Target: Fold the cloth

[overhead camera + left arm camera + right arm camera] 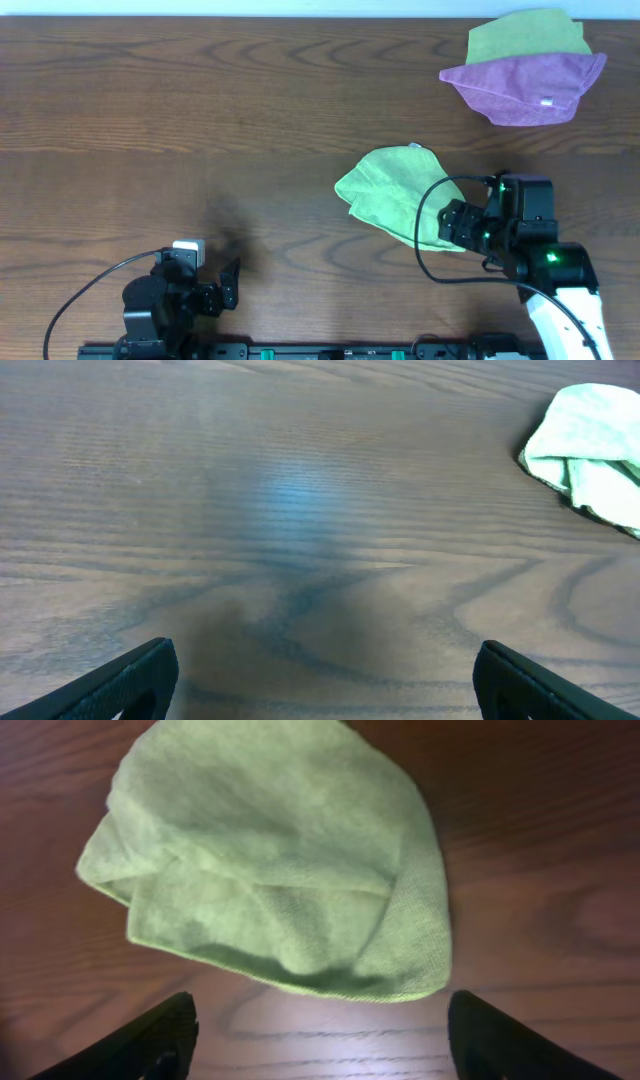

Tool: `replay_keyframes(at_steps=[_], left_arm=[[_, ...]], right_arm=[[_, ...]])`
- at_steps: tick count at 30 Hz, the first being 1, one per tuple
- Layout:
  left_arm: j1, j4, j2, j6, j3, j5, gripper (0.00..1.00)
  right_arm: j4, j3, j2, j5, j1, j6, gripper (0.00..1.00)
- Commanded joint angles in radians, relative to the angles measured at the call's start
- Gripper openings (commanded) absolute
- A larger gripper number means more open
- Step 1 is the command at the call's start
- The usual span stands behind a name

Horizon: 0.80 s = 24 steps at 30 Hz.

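Observation:
The lime-green cloth (395,195) lies folded over in a rumpled heap on the wooden table, right of centre, with a small white tag at its far edge. In the right wrist view the cloth (280,870) sits just beyond my fingers, its near hem free on the wood. My right gripper (455,225) (320,1040) is open at the cloth's near right edge with nothing between its fingers. My left gripper (232,283) (325,675) rests open at the front left over bare wood, far from the cloth (590,450), which shows at the upper right of its view.
A purple cloth (525,85) with a white tag lies at the back right, partly over a second green cloth (525,38). A black cable (430,215) loops from the right arm over the cloth's near side.

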<state>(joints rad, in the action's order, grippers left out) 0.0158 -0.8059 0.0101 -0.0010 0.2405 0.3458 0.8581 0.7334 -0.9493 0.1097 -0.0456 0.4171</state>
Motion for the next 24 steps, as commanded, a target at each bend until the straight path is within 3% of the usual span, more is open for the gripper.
replay_keyframes(at_steps=[1, 7, 13, 24], left_arm=[[-0.005, -0.001, -0.006, -0.007, -0.009, 0.029, 0.95], [-0.005, 0.000, -0.006, -0.008, -0.009, 0.048, 0.95], [-0.005, 0.035, -0.006, -0.088, -0.009, 0.138, 0.95], [-0.005, 0.107, 0.140, -0.274, 0.054, 0.154, 0.96]], right_arm=[[-0.002, 0.004, -0.018, -0.075, -0.006, 0.001, 0.82], [-0.002, 0.004, -0.144, -0.149, -0.003, 0.007, 0.83], [-0.013, 0.000, -0.294, -0.066, 0.097, 0.151, 0.80], [-0.114, -0.114, -0.304, 0.274, 0.358, 0.004, 0.82]])
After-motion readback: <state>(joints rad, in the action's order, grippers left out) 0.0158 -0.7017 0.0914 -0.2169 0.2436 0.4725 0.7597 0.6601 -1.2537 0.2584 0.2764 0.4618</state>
